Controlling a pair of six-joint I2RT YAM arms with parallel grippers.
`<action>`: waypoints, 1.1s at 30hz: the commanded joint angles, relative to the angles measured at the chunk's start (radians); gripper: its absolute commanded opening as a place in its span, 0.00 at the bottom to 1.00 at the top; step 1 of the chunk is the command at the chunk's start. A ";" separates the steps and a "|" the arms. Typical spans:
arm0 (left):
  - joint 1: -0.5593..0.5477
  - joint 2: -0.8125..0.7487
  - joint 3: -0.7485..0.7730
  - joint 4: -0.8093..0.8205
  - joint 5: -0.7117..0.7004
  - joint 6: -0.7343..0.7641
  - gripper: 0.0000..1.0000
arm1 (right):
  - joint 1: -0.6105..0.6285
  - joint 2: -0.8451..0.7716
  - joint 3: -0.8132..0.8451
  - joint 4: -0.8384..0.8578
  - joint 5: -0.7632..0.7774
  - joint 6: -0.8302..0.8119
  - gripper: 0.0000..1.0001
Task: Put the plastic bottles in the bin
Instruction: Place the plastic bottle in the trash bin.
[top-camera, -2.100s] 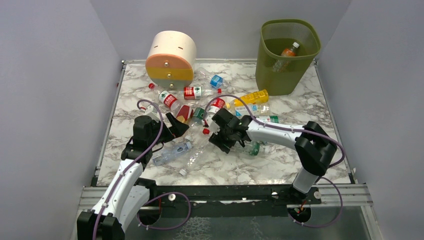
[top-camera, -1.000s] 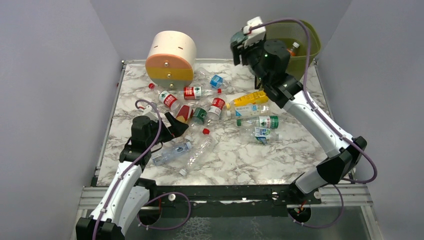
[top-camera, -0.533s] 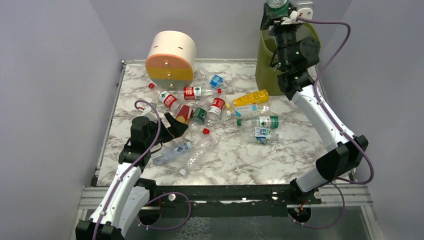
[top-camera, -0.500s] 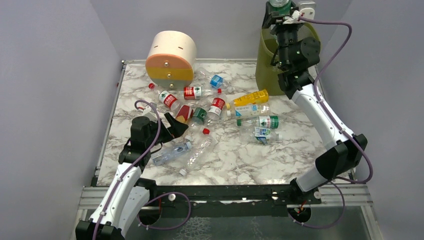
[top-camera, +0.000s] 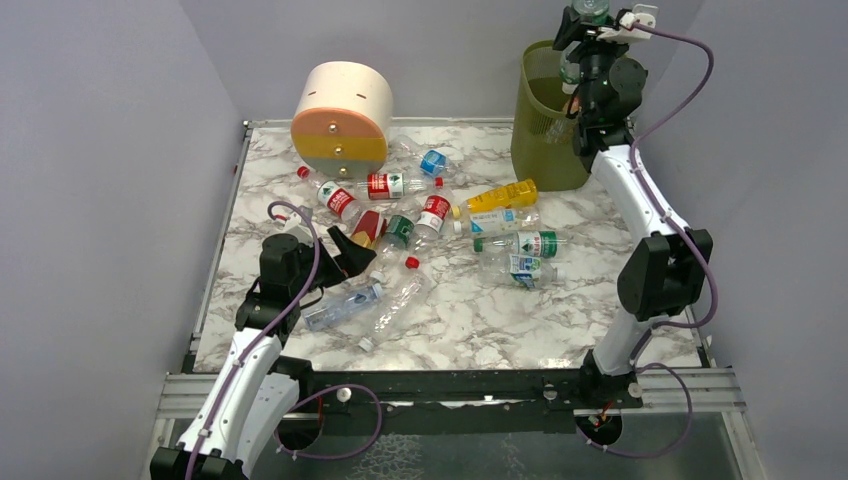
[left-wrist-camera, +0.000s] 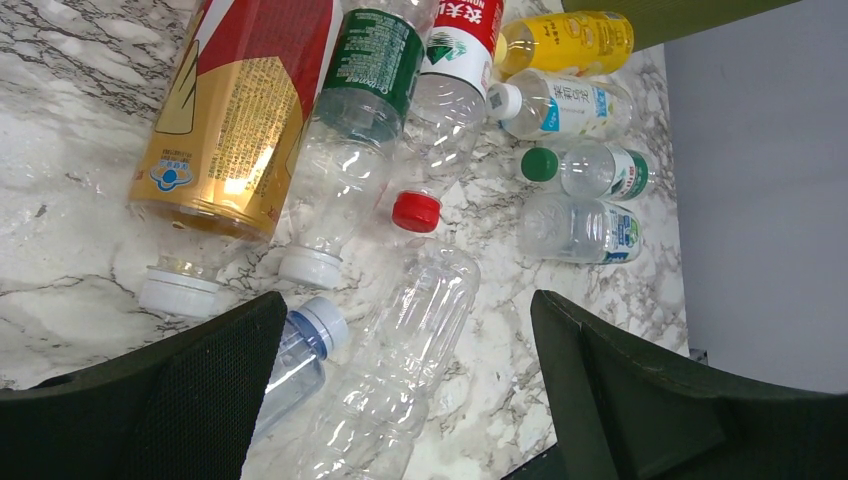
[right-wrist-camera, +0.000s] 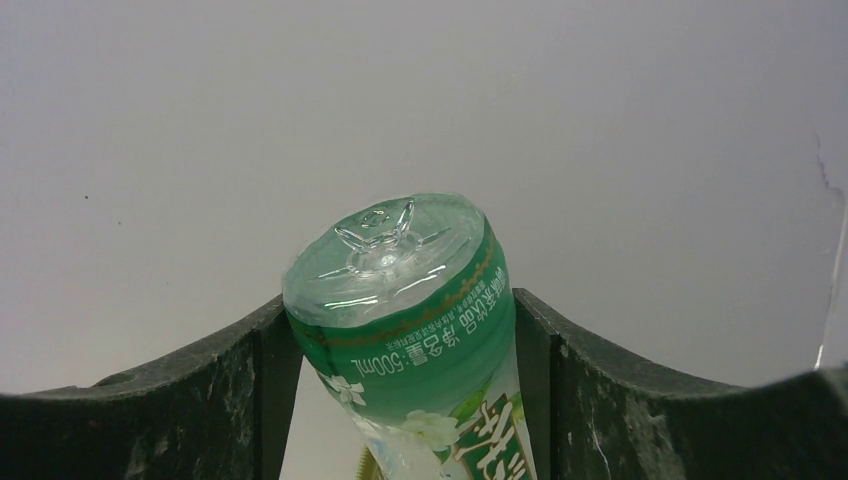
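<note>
My right gripper (top-camera: 590, 14) is raised over the olive-green bin (top-camera: 545, 150) at the back right. It is shut on a green-labelled clear bottle (right-wrist-camera: 420, 330), which stands base up between the fingers (right-wrist-camera: 225, 400), its neck hanging toward the bin's mouth. Several plastic bottles lie scattered mid-table, among them a red-labelled one (top-camera: 385, 185), a yellow one (top-camera: 503, 194) and a green-capped one (top-camera: 520, 243). My left gripper (top-camera: 345, 255) hovers open at the left of the pile. A crumpled clear bottle (left-wrist-camera: 400, 350) and a blue-ringed one (left-wrist-camera: 295, 350) lie below its jaws, untouched.
A cream, orange and yellow round drawer box (top-camera: 340, 115) stands at the back left, with bottles against its front. Grey walls close in the marble table (top-camera: 500, 330) on three sides. The bin sits in the back right corner near the wall.
The right arm has swung further right and stretched up, carrying the green-labelled bottle from beside the bin's left rim to above its mouth. The left arm and the lying bottles have not moved.
</note>
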 joint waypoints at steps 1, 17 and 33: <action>-0.004 -0.014 0.036 -0.011 -0.025 -0.001 0.99 | -0.018 0.023 0.060 -0.033 -0.069 0.097 0.76; -0.004 0.008 0.039 0.002 -0.026 0.003 0.99 | -0.024 -0.123 0.059 -0.391 -0.282 0.169 1.00; -0.004 0.016 0.024 0.017 -0.021 0.009 0.99 | -0.004 -0.368 -0.250 -0.893 -0.433 0.397 1.00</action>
